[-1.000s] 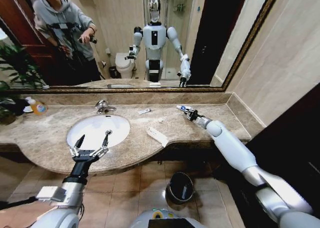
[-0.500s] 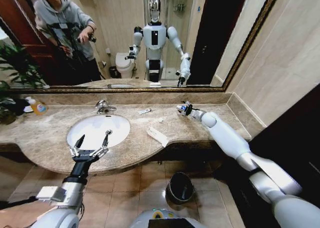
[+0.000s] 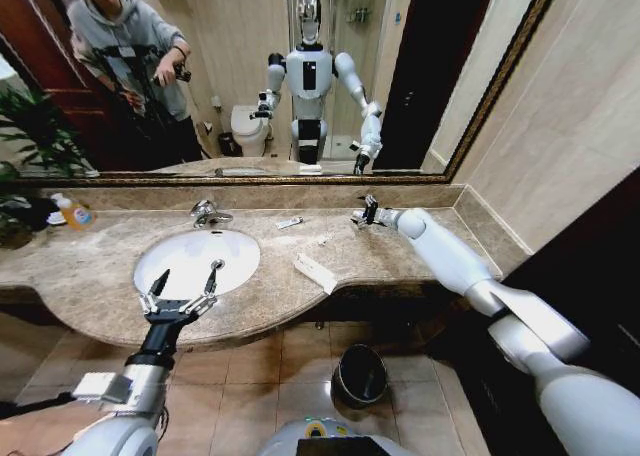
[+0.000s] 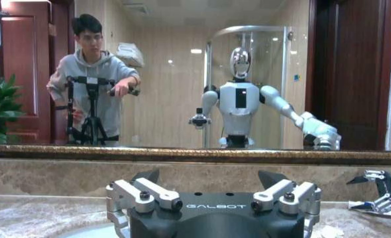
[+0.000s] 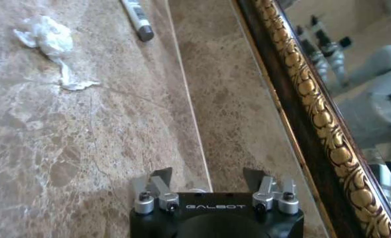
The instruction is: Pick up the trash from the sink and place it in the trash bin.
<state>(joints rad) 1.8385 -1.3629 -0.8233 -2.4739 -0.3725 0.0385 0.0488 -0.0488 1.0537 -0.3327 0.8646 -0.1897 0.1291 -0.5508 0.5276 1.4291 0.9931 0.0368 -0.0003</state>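
Currently the right gripper (image 3: 368, 213) sits at the back of the marble counter (image 3: 90, 266) near the mirror, fingers apart, a white tube (image 3: 358, 217) lying at its tips. A flat white packet (image 3: 315, 272) lies on the counter right of the sink (image 3: 197, 260). The left gripper (image 3: 182, 283) hovers over the sink's front rim, fingers spread, holding nothing. The trash bin (image 3: 360, 375) stands on the floor below.

Gilt-framed mirror (image 3: 250, 76), beige walls, perhaps tiled floor (image 3: 290, 376)
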